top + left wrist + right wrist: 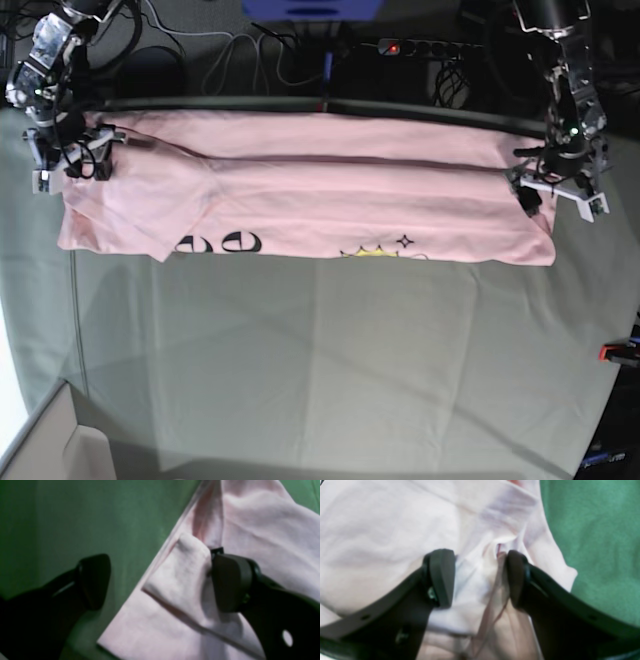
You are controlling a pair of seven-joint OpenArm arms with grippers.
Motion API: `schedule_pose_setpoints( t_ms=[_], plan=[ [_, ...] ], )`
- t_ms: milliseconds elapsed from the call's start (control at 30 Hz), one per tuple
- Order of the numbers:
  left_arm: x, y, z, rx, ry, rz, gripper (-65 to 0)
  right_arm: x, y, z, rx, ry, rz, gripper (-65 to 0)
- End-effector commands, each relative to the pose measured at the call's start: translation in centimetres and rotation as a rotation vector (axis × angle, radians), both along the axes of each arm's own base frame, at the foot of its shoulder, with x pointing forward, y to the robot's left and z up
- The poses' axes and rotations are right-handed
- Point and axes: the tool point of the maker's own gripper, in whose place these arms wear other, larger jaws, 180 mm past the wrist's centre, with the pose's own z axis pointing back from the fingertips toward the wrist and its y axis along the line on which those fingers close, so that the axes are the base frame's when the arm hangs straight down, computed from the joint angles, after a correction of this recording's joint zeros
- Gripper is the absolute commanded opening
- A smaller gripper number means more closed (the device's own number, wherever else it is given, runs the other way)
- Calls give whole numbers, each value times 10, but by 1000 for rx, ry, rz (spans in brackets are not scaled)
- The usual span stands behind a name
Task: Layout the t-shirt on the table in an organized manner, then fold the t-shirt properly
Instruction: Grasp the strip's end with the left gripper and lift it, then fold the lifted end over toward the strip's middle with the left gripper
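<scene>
The near half of the surface [330,370] lies bare; the t-shirt [330,200] is stretched in a long folded band along the far edge, lettering peeking out at its near hem.

At the band's one end the left fingers [160,582] stand wide apart, one pad on a small turned-up flap of cloth, the other over bare green beside the hem, gripping nothing. At the other end the right fingers [477,578] straddle a bunched ridge of cloth, partly parted; whether they pinch it I cannot tell.

A lengthwise fold looks laid, with the left fingers starting to close. Next, likely, each end needs a fresh grip to bring the band across itself.
</scene>
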Motion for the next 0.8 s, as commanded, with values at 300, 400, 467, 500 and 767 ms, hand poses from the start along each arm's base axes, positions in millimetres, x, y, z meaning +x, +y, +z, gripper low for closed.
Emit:
schedule_pose_setpoints(
  t_ms=[300,400,467,500,767],
  plan=[
    [6,-47,-17,-94,-2,-275,-578,2,-7,6,-20,-11,5,-311],
    [6,-44,-15,-85,-10,-270,-642,2,-7,6,-20,-11,5,-311],
    [15,-43,1,-65,-55,-277,-648,2,-7,6,-21,-11,5,-311],
    [18,-41,12,-50,-81,-279,-650,2,-7,6,-21,-11,5,-311],
    [49,-115,154,45,-453,-396,-650,2,-7,6,-21,-11,7,-311]
  ],
)
